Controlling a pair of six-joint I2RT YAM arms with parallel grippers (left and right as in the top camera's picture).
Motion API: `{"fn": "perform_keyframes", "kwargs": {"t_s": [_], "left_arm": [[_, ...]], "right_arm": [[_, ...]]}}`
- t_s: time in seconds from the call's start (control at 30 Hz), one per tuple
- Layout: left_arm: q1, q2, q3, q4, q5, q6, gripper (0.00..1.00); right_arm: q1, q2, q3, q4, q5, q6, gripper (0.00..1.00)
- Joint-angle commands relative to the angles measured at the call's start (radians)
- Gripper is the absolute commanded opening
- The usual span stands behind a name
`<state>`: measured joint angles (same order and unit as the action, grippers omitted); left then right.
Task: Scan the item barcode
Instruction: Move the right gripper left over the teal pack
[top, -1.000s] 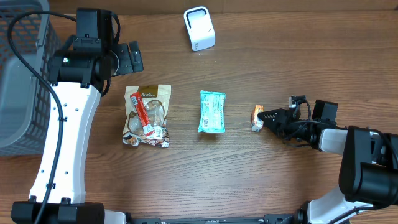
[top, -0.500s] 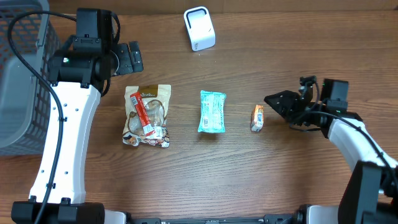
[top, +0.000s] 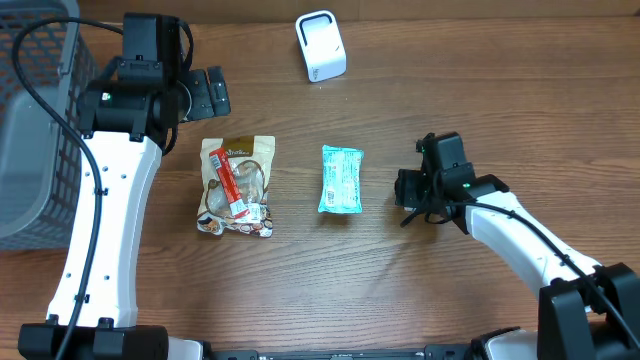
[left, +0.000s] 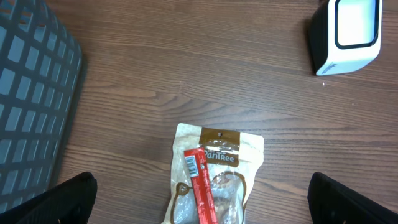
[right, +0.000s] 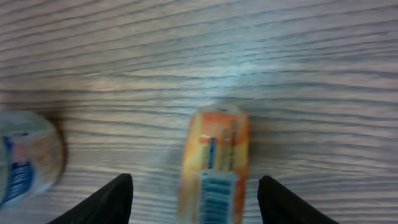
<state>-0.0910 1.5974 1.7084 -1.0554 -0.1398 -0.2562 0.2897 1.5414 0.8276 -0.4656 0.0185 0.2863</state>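
Orange packet (right: 214, 155), between parted jaws, right gripper (right: 195, 202)

Orange packet (right: 214, 163) lying flat, barcode (right: 216, 196) facing up.

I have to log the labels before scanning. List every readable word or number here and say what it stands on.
"aniRee", first letter unclear: brown pouch, near its top.
Red stick on that pouch: barcode, digits too small.
Orange packet: barcode and print, blurred.
Teal packet: print too small.
Scanner: no text shows.
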Motion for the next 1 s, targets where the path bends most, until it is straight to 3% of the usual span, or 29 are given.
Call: {"fn": "perform_keyframes", "kwargs": {"t_s": [0.0,0.07,0.1,0.13,0.2,0.23,0.27,0.3,0.37,0.43,0.53,0.7,0.97], "left_arm": [[0.001,0.002,0.013,0.001,-0.009,-0.013,1.00],[0.001,0.002,0.013,0.001,-0.010,-0.013,1.00],[0.001,0.002,0.013,0.001,-0.009,-0.013,1.00],[0.001,0.002,0.013,0.001,-0.009,-0.013,1.00],[0.001,0.002,0.013,0.001,-0.009,-0.013,1.00],[0.001,0.002,0.013,0.000,-0.009,-0.013,1.00],[0.001,0.002,0.013,0.001,-0.009,-0.013,1.00],[0.001,0.002,0.013,0.001,-0.009,-0.013,1.00],[0.001,0.002,0.013,0.001,-0.009,-0.013,1.00],[0.001,0.002,0.013,0.001,-0.009,-0.013,1.00],[0.001,0.002,0.013,0.000,-0.009,-0.013,1.00],[0.001,0.002,0.013,0.001,-0.009,-0.013,1.00],[0.001,0.002,0.013,0.001,-0.009,-0.013,1.00]], "right_arm": [[0.003,0.034,0.007,0.001,0.090,-0.003,0.65],[0.003,0.040,0.003,0.003,0.090,-0.002,0.64],[0.003,0.041,0.003,0.003,0.089,-0.002,0.57],[0.003,0.041,0.003,0.003,0.090,-0.002,0.49],[0.003,0.041,0.003,0.006,0.089,-0.002,0.16],[0.003,0.041,0.003,0.006,0.089,-0.002,0.06],[0.003,0.041,0.003,0.006,0.089,-0.002,0.05],[0.003,0.041,0.003,0.006,0.089,-0.002,0.07],[0.003,0.041,0.003,0.008,0.090,-0.003,0.47],[0.003,0.041,0.006,0.013,0.090,-0.004,0.63],[0.003,0.041,0.027,0.006,0.093,-0.007,0.69],[0.003,0.039,0.112,-0.046,0.093,-0.048,0.71],[0.004,0.039,0.508,-0.389,-0.008,-0.059,0.70]]}}
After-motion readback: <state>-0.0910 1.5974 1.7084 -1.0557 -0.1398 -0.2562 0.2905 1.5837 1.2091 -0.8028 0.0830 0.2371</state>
